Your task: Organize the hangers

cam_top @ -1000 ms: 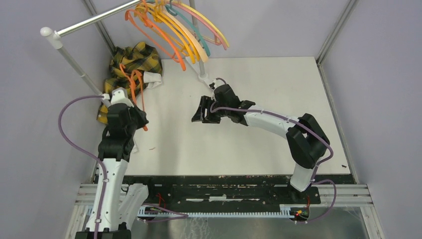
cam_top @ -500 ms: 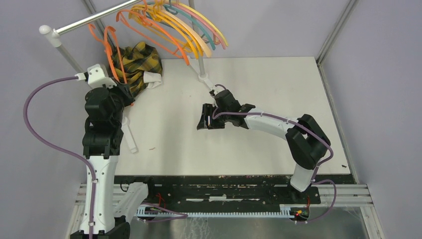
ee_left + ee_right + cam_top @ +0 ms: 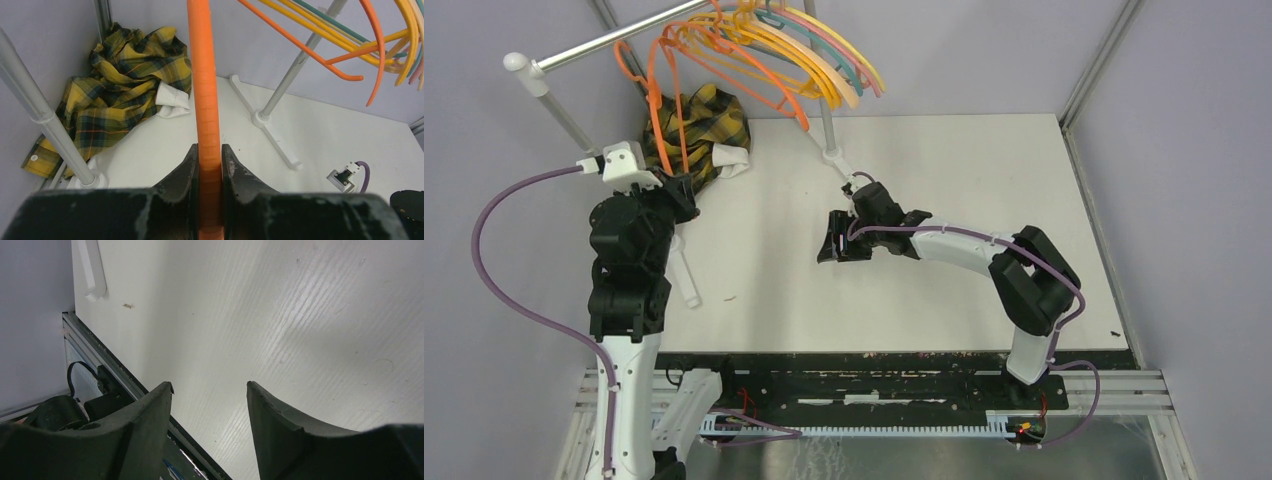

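The left gripper (image 3: 210,152) was clamped on one orange hanger (image 3: 206,85), held upright at the table's (image 3: 964,180) ten o'clock. Its hook was close beside the rail (image 3: 604,42); whether it was hooked on could not be told. The other hangers (image 3: 809,65) hung bunched on that rail toward twelve o'clock. A cloth (image 3: 714,118) lay at eleven o'clock. The right gripper (image 3: 209,386) hovered near the centre, jaws apart, holding nothing.
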`<move>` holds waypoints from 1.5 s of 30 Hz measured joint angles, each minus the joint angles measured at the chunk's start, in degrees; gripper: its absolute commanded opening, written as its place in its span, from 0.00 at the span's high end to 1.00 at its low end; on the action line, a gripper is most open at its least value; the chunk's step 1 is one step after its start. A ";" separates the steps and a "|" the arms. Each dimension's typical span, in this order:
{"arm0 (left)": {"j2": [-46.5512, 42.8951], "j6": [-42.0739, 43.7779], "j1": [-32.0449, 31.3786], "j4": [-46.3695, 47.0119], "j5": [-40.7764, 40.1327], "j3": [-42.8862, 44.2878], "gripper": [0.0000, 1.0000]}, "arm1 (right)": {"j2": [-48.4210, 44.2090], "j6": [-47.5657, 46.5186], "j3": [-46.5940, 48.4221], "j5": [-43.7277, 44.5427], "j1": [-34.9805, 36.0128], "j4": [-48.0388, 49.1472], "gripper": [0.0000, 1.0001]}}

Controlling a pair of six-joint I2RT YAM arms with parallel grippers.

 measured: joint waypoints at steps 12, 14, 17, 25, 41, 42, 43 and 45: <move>7.45 1.81 0.00 0.81 -0.66 8.24 0.97 | 1.25 0.83 -0.02 -1.88 -0.02 1.77 0.37; 8.79 2.27 0.00 0.87 -0.79 8.24 0.97 | 1.46 0.83 -0.07 -2.10 -0.11 1.84 0.37; 11.30 2.29 0.00 1.84 -0.81 8.24 0.97 | 1.49 0.81 -0.15 -2.51 -0.42 1.92 0.37; 16.87 2.29 0.00 3.54 -0.76 8.79 0.97 | 1.49 0.98 -1.81 -3.65 -2.19 3.48 0.39; 16.59 2.54 -0.33 5.84 -0.50 5.90 0.01 | 2.60 1.29 -3.23 -5.03 -2.91 5.53 0.30; 16.24 2.51 -0.33 5.86 -0.39 5.64 0.01 | 2.60 1.20 -3.23 -5.09 -2.91 5.57 0.08; 15.74 2.49 -0.33 5.88 -0.22 5.27 0.01 | 2.60 0.94 -3.26 -5.09 -2.91 5.57 0.01; 14.82 2.47 -0.33 5.84 0.44 4.61 0.01 | 2.60 0.46 -3.37 -4.96 -2.91 5.51 0.00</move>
